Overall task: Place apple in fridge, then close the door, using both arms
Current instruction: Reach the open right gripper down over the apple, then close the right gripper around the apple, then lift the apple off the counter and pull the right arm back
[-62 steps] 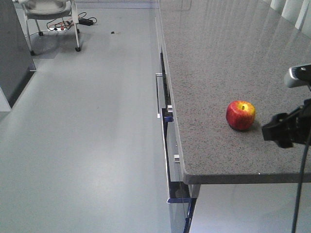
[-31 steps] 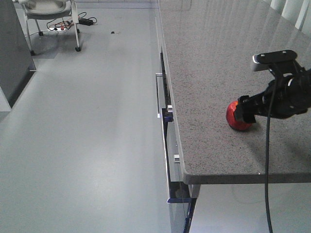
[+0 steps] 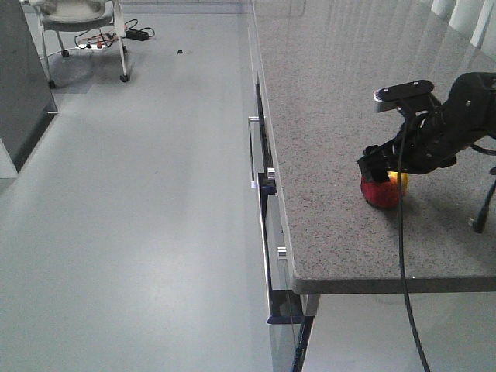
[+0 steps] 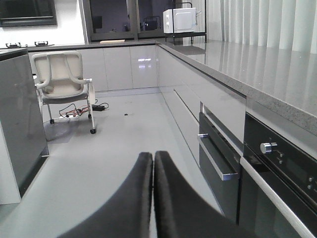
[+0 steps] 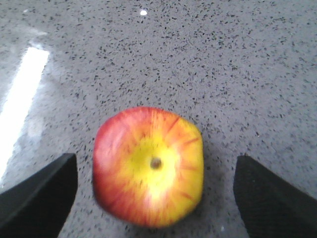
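Speckled grey countertop (image 3: 333,116), apple near its front edge. My right gripper (image 5: 154,161) hung spread wide, gripping nothing, fingers (image 5: 39,193) at 8 and 4 o'clock of the apple (image 5: 148,168), stem dimple up. Left gripper (image 4: 152,171) pinched together, empty, facing floor; right arm judged nearer.

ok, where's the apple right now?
In the front view the apple sits on the grey countertop, close to its near edge. The right wrist view shows it between the open fingers of the right gripper, touching neither.
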